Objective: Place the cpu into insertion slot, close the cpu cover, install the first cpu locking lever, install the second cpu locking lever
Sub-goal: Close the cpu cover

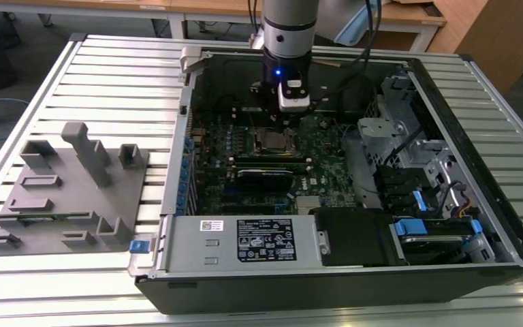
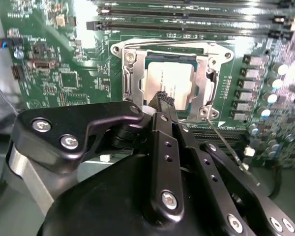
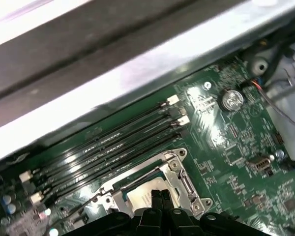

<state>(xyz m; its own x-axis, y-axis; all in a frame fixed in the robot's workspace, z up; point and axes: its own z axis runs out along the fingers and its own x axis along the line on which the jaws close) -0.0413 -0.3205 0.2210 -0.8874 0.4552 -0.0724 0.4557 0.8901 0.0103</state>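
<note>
Inside the open computer case, my gripper (image 1: 280, 126) hangs just above the insertion slot (image 1: 274, 140) on the green motherboard. The cpu (image 2: 169, 78) lies in the slot, its silvery top showing through the cut-out of the cpu cover (image 2: 202, 73), which lies flat over it. My fingertips (image 2: 162, 98) are shut with nothing between them, right over the near edge of the cover. A thin wire lever (image 2: 226, 142) sticks out loose from one socket corner. The first wrist view has the cpu (image 3: 140, 196), cover (image 3: 182, 184) and gripper (image 3: 160, 195) together.
Black memory slots (image 2: 187, 19) run alongside the socket. The case's metal wall (image 3: 137, 64) rises close behind them. A black card (image 1: 266, 178), the power supply (image 1: 243, 238) and drive bays (image 1: 425, 170) crowd the case. A grey fixture (image 1: 71, 184) sits on the slatted table at the exterior view's left.
</note>
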